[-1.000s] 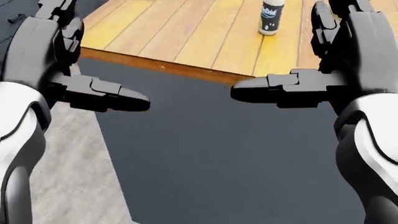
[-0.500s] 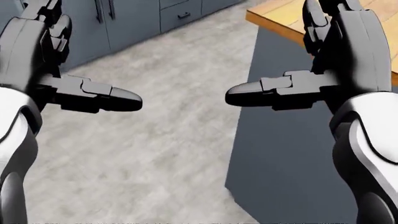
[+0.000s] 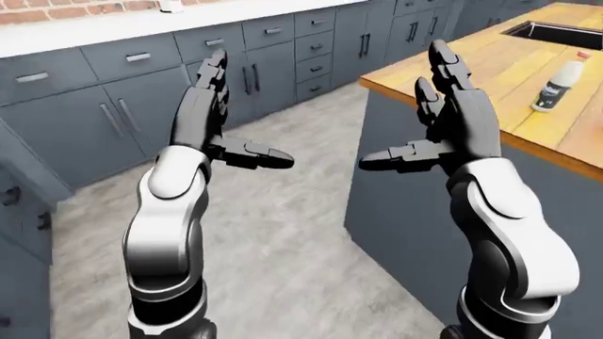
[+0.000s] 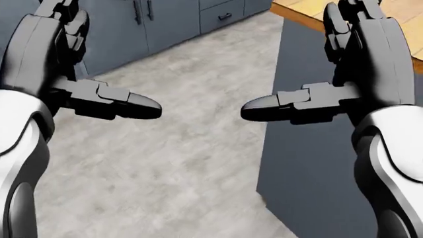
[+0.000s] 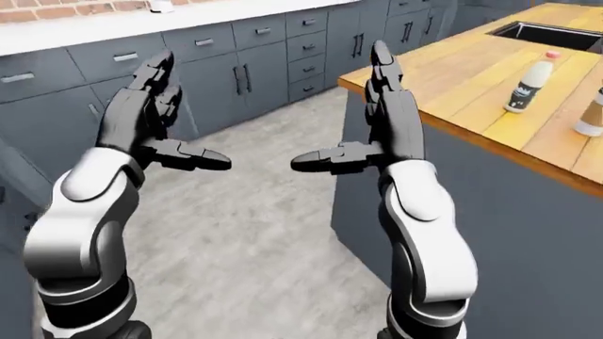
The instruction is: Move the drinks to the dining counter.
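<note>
1. Both arms are being held up at chest height with nothing in them. The left robot hand (image 3: pixel 209 106) is spread, fingers pointing up and thumb poking toward 3 o'clock; the right robot hand (image 3: pixel 450 106) is mirroring it, thumb aimed at 9 o'clock. My guess is that's a carry-ready pose while the robot is walking, keeping the arms clear of the cabinet fronts.

2. The head view is mostly showing grey floor (image 4: pixel 192 148) between the two thumbs, plus the dark side panel of the island on the right, so the camera is looking down and not helping much.

3. The drinks are sitting on the wooden island counter (image 5: pixel 471 85), off at about 2 o'clock in the right-eye view, well apart from both hands. The bottle (image 5: pixel 527 86) is standing upright: whitish body, dark label band, pinkish cap. A second drink (image 5: pixel 592 113) is getting cut off at the right edge, looks like a tan cup with a light base, can't tell more.

4. A dark sink (image 5: pixel 546 32) is sitting past the bottle at the top.

5. Grey cabinets (image 3: pixel 141 92) are running along the 11 o'clock side.
</note>
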Controlling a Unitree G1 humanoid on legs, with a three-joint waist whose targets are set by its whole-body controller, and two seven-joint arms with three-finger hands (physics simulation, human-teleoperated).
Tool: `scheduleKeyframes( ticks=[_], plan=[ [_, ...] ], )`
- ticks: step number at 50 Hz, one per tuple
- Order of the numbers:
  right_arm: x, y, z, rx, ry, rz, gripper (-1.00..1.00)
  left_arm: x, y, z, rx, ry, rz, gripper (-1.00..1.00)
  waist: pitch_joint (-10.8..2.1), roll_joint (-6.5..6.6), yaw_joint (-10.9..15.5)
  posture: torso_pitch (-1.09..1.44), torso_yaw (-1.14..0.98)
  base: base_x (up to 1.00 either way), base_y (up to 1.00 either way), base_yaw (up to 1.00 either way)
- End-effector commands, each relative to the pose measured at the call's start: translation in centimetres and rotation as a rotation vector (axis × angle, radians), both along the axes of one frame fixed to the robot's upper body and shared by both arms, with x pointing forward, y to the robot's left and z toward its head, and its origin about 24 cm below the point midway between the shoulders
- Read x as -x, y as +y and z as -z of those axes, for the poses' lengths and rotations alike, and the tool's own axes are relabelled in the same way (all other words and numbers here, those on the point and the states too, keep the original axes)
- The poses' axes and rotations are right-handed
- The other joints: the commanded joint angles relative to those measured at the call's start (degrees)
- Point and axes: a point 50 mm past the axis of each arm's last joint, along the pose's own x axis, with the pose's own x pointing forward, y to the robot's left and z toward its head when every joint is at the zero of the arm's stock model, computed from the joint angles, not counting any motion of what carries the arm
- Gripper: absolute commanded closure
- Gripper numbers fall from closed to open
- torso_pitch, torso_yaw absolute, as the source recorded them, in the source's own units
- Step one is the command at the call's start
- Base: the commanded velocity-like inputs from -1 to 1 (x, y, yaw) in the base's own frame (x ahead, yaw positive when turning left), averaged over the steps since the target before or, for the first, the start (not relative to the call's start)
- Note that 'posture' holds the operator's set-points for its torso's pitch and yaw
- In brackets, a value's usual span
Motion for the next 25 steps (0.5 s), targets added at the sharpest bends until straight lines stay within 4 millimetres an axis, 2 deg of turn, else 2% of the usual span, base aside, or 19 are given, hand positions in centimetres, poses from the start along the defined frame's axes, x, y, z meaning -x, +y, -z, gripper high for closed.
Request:
scheduleKeyframes(
  ticks=[1, 3, 5, 6, 7, 8, 10, 11, 15, 18, 20, 21, 22, 23, 24, 25],
  plan=[
    [0.37, 0.14, -1.34, 0.008, -0.078, -0.008, -1.00, 0.28, -0.09, -1.26, -0.005, -0.068, 0.002, -1.00, -0.88, -0.23, 0.0, 0.00, 0.00, 0.10, 0.00, 1.00],
    [0.42, 0.20, -1.40, 0.016, -0.080, -0.011, -1.00, 0.26, -0.13, -1.30, -0.005, -0.068, 0.003, -1.00, -1.03, 0.71, 0.0, 0.00, 0.00, 0.11, 0.00, 1.00],
    [0.41, 0.23, -1.40, 0.022, -0.080, -0.014, -1.00, 0.27, -0.15, -1.42, -0.006, -0.069, 0.004, -1.00, -1.54, 2.51, 0.0, 0.00, 0.00, 0.10, 0.00, 1.00],
    [0.37, 0.23, -1.34, 0.025, -0.078, -0.015, -1.00, 0.27, -0.15, -1.44, -0.008, -0.068, 0.005, -1.00, -3.22, 3.94, 0.2, 0.00, 0.00, 0.10, 0.00, 1.00],
    [0.38, 0.25, -1.33, 0.024, -0.077, -0.016, -1.00, 0.34, -0.14, -1.51, -0.007, -0.070, 0.005, -1.00, -0.74, 3.05, 0.7, 0.00, 0.00, 0.09, 0.00, 1.00],
    [0.35, 0.25, -1.28, 0.023, -0.076, -0.017, -1.00, 0.36, -0.12, -1.53, -0.006, -0.071, 0.005, -1.00, -0.24, 3.68, 0.0, 0.00, 0.00, 0.09, 0.00, 1.00],
    [0.34, 0.24, -1.32, 0.022, -0.075, -0.016, -1.00, 0.41, -0.16, -1.61, -0.008, -0.073, 0.007, -1.00, -1.10, 2.49, 1.2, 0.00, 0.00, 0.07, 0.00, 1.00],
    [0.37, 0.22, -1.40, 0.022, -0.077, -0.016, -1.00, 0.41, -0.18, -1.72, -0.008, -0.074, 0.008, -1.00, -1.11, 1.95, 1.3, 0.00, 0.00, 0.08, 0.00, 1.00],
    [0.38, 0.20, -1.44, 0.023, -0.079, -0.017, -1.00, 0.47, -0.34, -1.87, -0.010, -0.077, 0.014, -1.00, -0.02, 0.07, 0.5, 0.00, 0.00, 0.08, 0.00, 1.00],
    [0.33, 0.17, -1.37, 0.026, -0.079, -0.017, -1.00, 0.46, -0.38, -1.82, -0.010, -0.076, 0.015, -1.00, -0.19, -1.54, -0.1, 0.00, 0.00, 0.08, 0.00, 1.00],
    [0.39, 0.17, -1.40, 0.028, -0.081, -0.018, -1.00, 0.54, -0.45, -1.86, -0.012, -0.076, 0.017, -1.00, -0.58, -3.53, -0.2, 0.00, 0.00, 0.07, 0.00, 1.00],
    [0.36, 0.13, -1.39, 0.030, -0.082, -0.016, -1.00, 0.54, -0.47, -1.83, -0.012, -0.076, 0.019, -1.00, -1.52, -5.57, -0.3, 0.00, 0.00, 0.08, 0.00, 1.00],
    [0.38, 0.11, -1.32, 0.029, -0.082, -0.016, -1.00, 0.53, -0.50, -1.77, -0.010, -0.077, 0.021, -1.00, -2.26, -4.95, 0.1, 0.00, 0.00, 0.08, 0.00, 1.00],
    [0.43, 0.19, -1.22, 0.029, -0.080, -0.017, -1.00, 0.53, -0.57, -1.68, -0.011, -0.076, 0.023, -1.00, -0.59, -4.47, -0.5, 0.00, 0.00, 0.09, 0.00, 1.00],
    [0.42, 0.22, -1.24, 0.027, -0.080, -0.018, -1.00, 0.53, -0.60, -1.68, -0.011, -0.076, 0.023, -1.00, -0.49, -4.77, 0.1, 0.00, 0.00, 0.08, 0.00, 1.00],
    [0.45, 0.24, -1.29, 0.027, -0.080, -0.019, -1.00, 0.56, -0.65, -1.74, -0.011, -0.077, 0.026, -1.00, -1.10, -4.52, 0.2, 0.00, 0.00, 0.08, 0.00, 1.00]
  ],
)
